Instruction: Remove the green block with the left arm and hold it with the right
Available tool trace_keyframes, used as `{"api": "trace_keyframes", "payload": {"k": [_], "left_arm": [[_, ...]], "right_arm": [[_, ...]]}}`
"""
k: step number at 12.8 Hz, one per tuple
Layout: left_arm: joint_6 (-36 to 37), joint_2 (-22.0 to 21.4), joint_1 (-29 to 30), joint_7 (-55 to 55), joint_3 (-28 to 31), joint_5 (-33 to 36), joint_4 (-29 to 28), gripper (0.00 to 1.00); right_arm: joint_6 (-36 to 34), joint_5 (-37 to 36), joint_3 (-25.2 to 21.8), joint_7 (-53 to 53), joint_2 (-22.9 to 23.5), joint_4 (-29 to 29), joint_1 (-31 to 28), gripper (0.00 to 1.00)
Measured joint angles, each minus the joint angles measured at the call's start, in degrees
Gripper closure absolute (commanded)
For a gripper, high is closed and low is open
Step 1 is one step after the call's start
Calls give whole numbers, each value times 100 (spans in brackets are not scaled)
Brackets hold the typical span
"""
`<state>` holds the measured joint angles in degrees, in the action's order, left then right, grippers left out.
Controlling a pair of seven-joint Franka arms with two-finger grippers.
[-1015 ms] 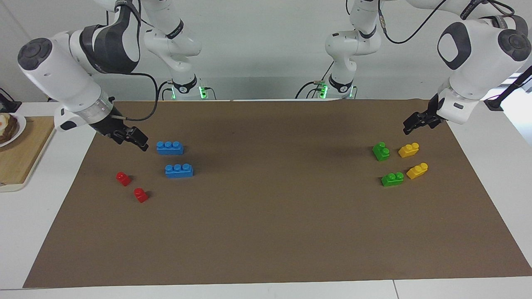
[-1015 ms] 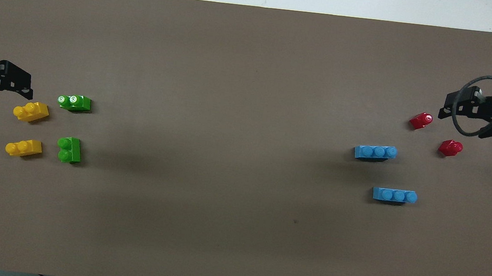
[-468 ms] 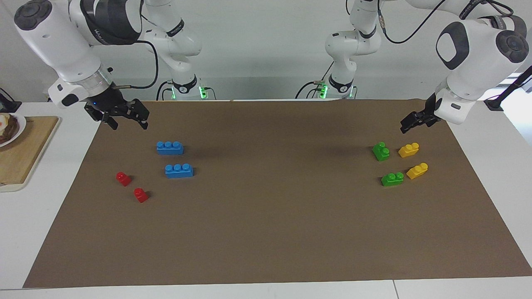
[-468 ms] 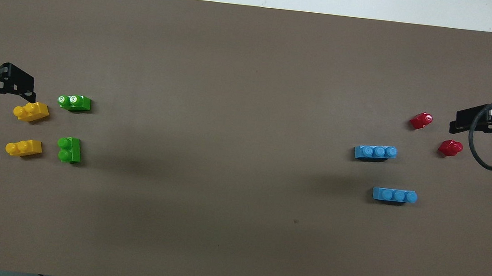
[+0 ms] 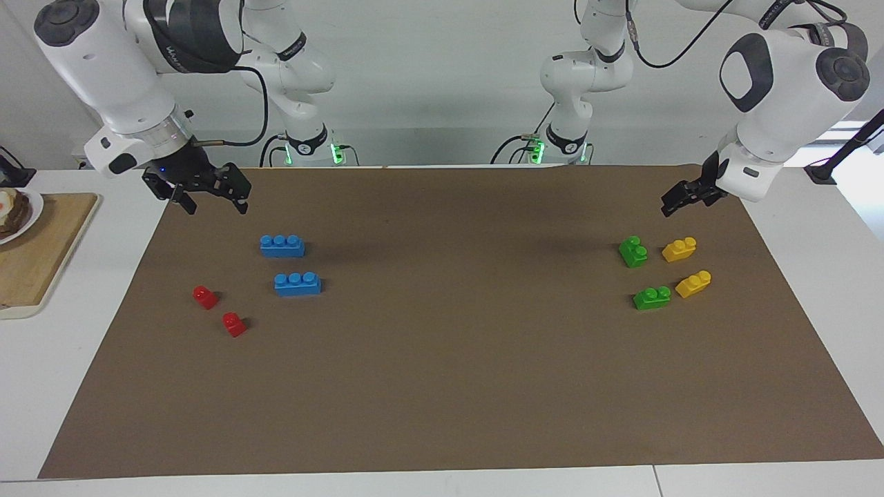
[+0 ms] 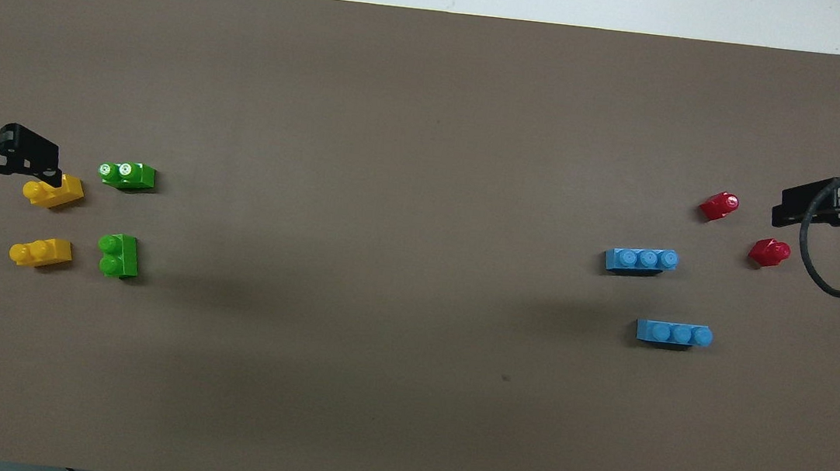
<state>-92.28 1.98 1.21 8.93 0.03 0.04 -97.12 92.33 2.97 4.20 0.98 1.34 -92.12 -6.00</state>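
Two green blocks lie on the brown mat (image 5: 442, 386) toward the left arm's end. One green block (image 5: 633, 251) is nearer to the robots and also shows in the overhead view (image 6: 118, 255). The other green block (image 5: 652, 297) lies farther from the robots and shows in the overhead view too (image 6: 127, 174). My left gripper (image 5: 675, 201) is open and empty. It hangs above the mat by the blocks and overlaps a yellow block in the overhead view (image 6: 4, 182). My right gripper (image 5: 215, 206) is open and empty, raised above the mat's edge at the right arm's end (image 6: 820, 219).
Two yellow blocks (image 5: 679, 249) (image 5: 693, 284) lie beside the green ones. Two blue three-stud bricks (image 5: 282, 246) (image 5: 297, 284) and two red blocks (image 5: 204, 297) (image 5: 234, 324) lie toward the right arm's end. A wooden board (image 5: 34, 262) with a plate stands off the mat there.
My right gripper has risen and drawn back a little toward the mat's edge. My left gripper has shifted slightly. No block moved.
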Motion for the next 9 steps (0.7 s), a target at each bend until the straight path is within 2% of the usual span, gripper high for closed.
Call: {"api": "trace_keyframes", "payload": {"k": [3,9], "left_arm": [[-114,-8,0,2,2,0,-16,0],[-154,-74,0,-27,-1,0,-3,0]], "right_arm": [[-1,-23,-729,-45,-35,1,735,0],[-94,-25,-911,-47,-35,1,777,0]]}}
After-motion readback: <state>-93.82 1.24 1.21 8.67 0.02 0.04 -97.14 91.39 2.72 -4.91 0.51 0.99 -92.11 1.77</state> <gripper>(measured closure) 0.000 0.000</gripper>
